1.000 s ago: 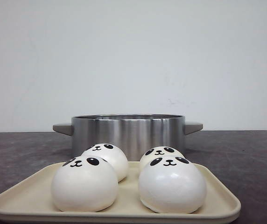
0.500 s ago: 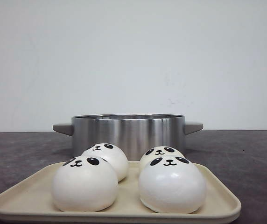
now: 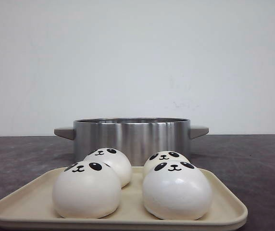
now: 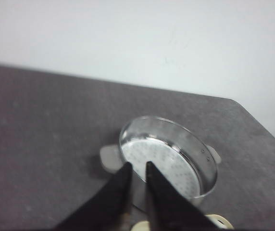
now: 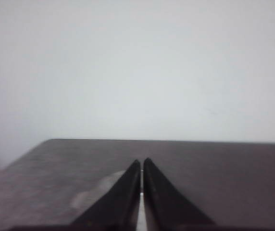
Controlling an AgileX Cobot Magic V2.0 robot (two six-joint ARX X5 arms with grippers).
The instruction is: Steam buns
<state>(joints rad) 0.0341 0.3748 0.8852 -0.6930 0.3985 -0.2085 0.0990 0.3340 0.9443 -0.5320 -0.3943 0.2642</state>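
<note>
Dark grey tabletop (image 3: 253, 159) before a plain white wall (image 3: 137, 57). We take the round brushed-steel pot with grey side handles (image 3: 131, 137) as landmark. Directly in front of it lies a cream rectangular tray (image 3: 224, 204) carrying the four glossy white panda-faced buns (image 3: 87, 188), two front, two behind. We see the left gripper (image 4: 137, 169) short of the pot, its black fingers slightly parted and holding nothing; the right gripper (image 5: 142, 166) has its fingers slightly parted too.
</note>
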